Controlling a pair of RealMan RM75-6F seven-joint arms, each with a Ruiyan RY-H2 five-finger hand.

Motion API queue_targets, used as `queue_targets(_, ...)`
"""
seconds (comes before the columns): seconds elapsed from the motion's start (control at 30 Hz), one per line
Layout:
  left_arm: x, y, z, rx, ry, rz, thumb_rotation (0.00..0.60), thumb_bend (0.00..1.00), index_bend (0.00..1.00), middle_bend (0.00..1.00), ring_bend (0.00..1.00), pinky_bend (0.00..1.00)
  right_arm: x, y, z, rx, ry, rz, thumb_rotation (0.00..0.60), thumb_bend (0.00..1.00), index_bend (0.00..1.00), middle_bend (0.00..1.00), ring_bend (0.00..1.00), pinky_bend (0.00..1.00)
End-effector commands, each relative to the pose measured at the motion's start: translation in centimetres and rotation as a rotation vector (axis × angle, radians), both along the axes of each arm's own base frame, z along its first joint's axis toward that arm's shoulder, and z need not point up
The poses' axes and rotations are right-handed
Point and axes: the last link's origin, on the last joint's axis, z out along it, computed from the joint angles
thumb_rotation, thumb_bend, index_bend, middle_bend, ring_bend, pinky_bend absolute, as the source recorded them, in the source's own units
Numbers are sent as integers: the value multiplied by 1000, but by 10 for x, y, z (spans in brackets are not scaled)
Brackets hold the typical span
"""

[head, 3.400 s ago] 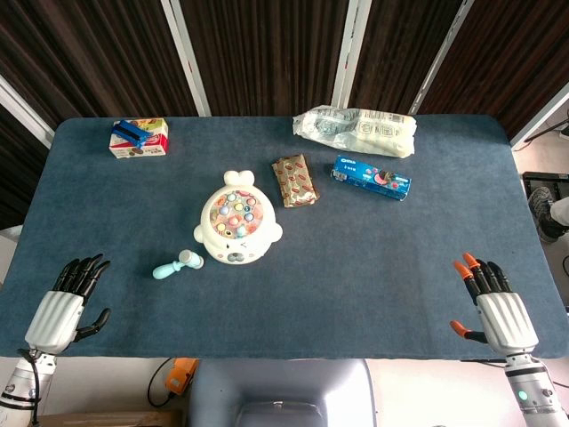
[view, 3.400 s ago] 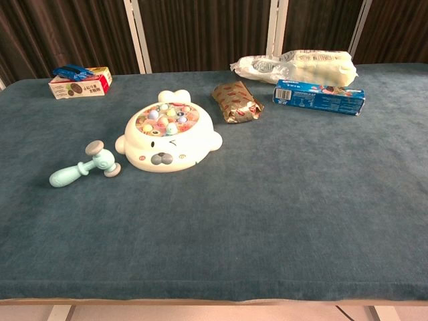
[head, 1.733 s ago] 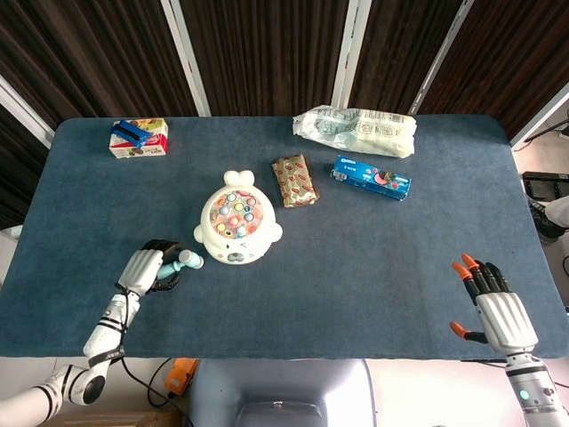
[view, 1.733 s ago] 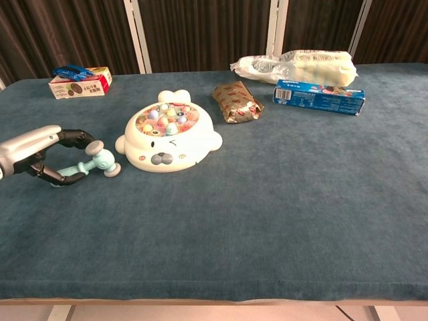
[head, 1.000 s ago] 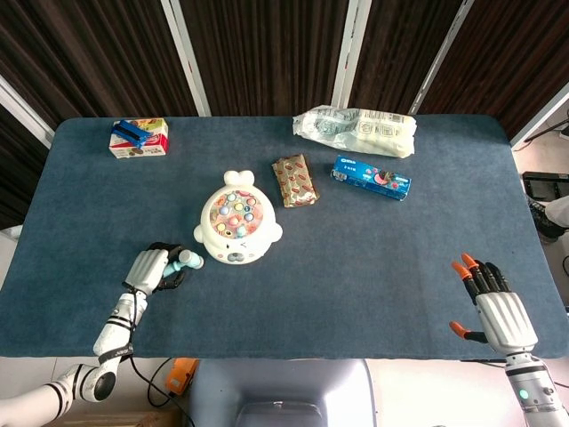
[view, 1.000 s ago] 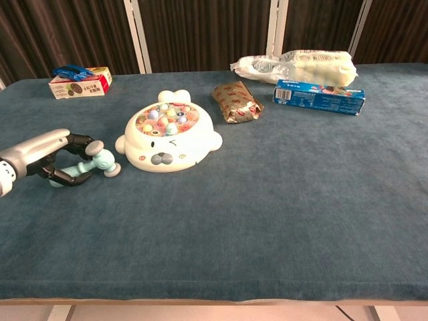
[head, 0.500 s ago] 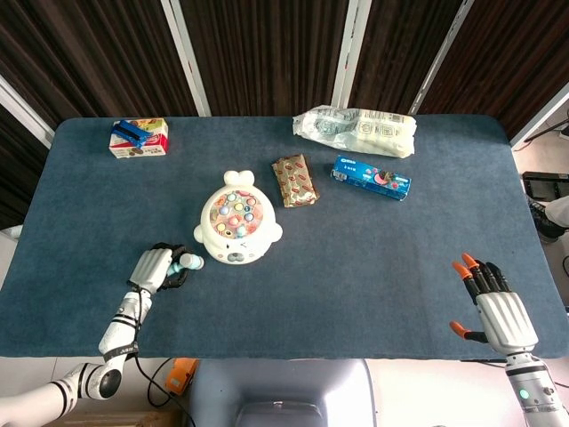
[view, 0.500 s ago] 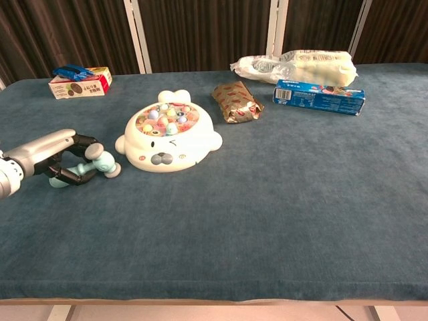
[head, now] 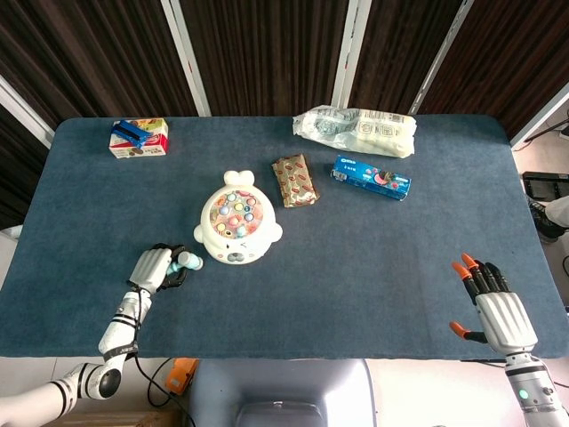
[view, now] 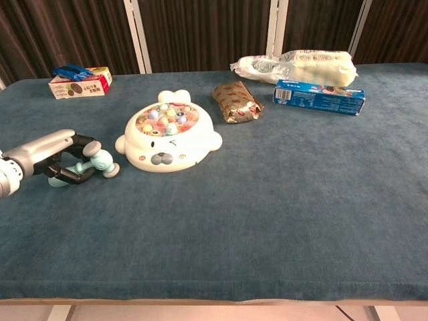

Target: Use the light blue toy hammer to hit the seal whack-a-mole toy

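The white seal whack-a-mole toy [head: 236, 229] [view: 167, 139] sits left of the table's middle, with colored pegs on top. Just to its left the light blue toy hammer [head: 188, 261] [view: 103, 162] lies on the cloth, head toward the seal. My left hand [head: 151, 269] [view: 50, 152] has its dark fingers curled around the hammer's handle, hiding most of it; the hammer still touches the table. My right hand [head: 496, 307] hovers over the near right edge with fingers spread and nothing in it; only the head view shows it.
A cookie box with a blue clip [head: 139, 138] sits at the far left. A brown snack packet [head: 294, 180], a blue biscuit box [head: 372, 177] and a white bag [head: 356, 130] lie behind and right of the seal.
My left hand came in from the near left edge and closed its fingers round the hammer's handle. The hammer has shifted slightly. The right hand has stayed still.
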Motion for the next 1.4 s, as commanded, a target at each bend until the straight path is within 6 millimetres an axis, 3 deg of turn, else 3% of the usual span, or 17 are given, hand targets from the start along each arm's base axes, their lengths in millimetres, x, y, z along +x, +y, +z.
queue_targets(0.03, 0, -1, 0, 0, 5, -4, 589, 527, 428, 430, 342, 238, 0, 0, 0, 0, 0, -1, 600, 290, 0, 0, 0, 0)
queue_targets(0.6, 4, -5, 4, 56, -19, -24, 600, 731, 578, 585, 419, 318, 0, 1, -1, 5, 3, -1, 600, 290, 0, 0, 0, 0)
queue_targets(0.8, 8, -7, 10, 117, -58, -33, 600, 746, 623, 697, 525, 537, 0, 0, -1, 6, 5, -2, 600, 290, 0, 0, 0, 0)
queue_targets(0.93, 10, -9, 17, 152, -93, -41, 600, 743, 660, 785, 642, 749, 0, 1, -1, 8, 5, -2, 600, 290, 0, 0, 0, 0)
queue_targets(1.13, 11, -13, 25, 190, -101, -58, 600, 750, 690, 879, 770, 958, 0, 1, -2, 12, 8, -2, 600, 290, 0, 0, 0, 0)
queue_targets(1.4, 18, -11, 34, 221, -151, -82, 600, 786, 713, 929, 850, 1000, 0, 1, -2, 15, 8, -1, 600, 290, 0, 0, 0, 0)
